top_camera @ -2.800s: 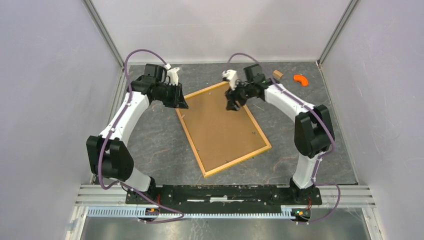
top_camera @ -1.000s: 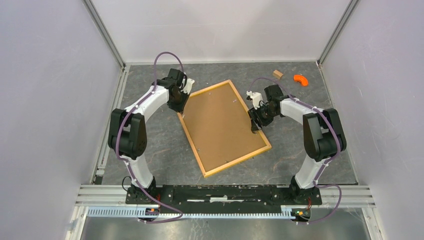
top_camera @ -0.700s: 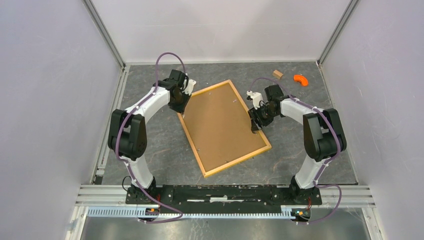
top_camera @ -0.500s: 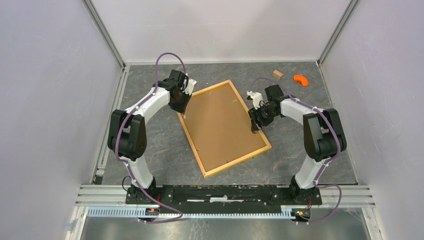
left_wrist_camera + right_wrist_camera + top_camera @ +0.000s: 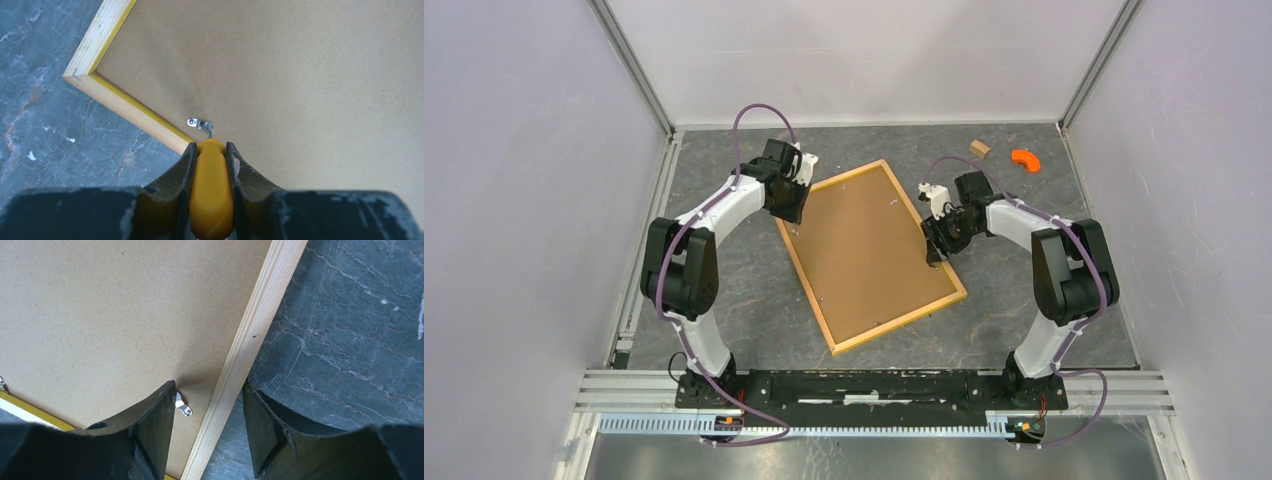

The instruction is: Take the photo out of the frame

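The frame (image 5: 835, 344) lies face down on the table (image 5: 724, 290) with its board (image 5: 869, 255) up, so the clips can be reached. Its long axis runs from far left to near right. The photo is hidden, presumably under the board. The right gripper (image 5: 209, 388), jaws apart, straddles the right rail beside the right clip (image 5: 183, 407), likely to steady it. The left gripper (image 5: 211, 148) clamps a yellow tool (image 5: 211, 190), whose tip meets the left clip (image 5: 200, 123), apparently to turn it.
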You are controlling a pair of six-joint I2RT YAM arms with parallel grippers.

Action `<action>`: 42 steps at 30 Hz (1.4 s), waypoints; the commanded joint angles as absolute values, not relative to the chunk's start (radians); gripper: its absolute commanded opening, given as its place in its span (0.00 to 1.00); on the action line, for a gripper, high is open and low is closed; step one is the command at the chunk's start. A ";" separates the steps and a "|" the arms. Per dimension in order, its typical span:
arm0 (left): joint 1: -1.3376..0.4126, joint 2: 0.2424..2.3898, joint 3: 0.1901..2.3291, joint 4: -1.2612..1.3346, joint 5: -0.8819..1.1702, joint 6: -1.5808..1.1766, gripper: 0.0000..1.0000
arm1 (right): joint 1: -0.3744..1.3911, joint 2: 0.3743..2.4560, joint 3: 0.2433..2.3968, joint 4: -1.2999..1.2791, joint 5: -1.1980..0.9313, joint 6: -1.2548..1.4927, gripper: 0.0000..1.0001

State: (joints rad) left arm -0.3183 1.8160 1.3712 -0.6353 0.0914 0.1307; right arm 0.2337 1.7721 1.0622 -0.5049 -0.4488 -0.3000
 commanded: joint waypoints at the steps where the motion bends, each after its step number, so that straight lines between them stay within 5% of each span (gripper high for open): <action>1: -0.335 1.847 1.387 -0.573 0.183 0.052 0.02 | 0.255 1.762 0.986 -0.568 -0.521 -0.291 0.57; 12: -0.290 1.784 1.428 -0.604 0.262 0.027 0.02 | 0.293 1.664 0.883 -0.568 -0.692 -0.336 0.60; 20: -0.026 1.617 1.292 -0.673 0.394 -0.082 0.02 | 0.285 1.660 0.982 -0.654 -0.703 -0.419 0.62; 24: 0.049 1.585 1.247 -0.723 0.258 -0.028 0.02 | 0.274 1.668 1.063 -0.648 -0.690 -0.418 0.63; 42: 0.014 1.996 1.519 -1.164 0.350 0.062 0.02 | 0.230 1.760 1.098 -0.712 -0.628 -0.488 0.61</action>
State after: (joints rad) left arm 0.0109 1.9320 1.4464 -1.0622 0.2897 0.0078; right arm 0.2287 1.7538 1.0958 -0.7052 -0.6369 -0.4702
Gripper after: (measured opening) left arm 0.263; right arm 0.614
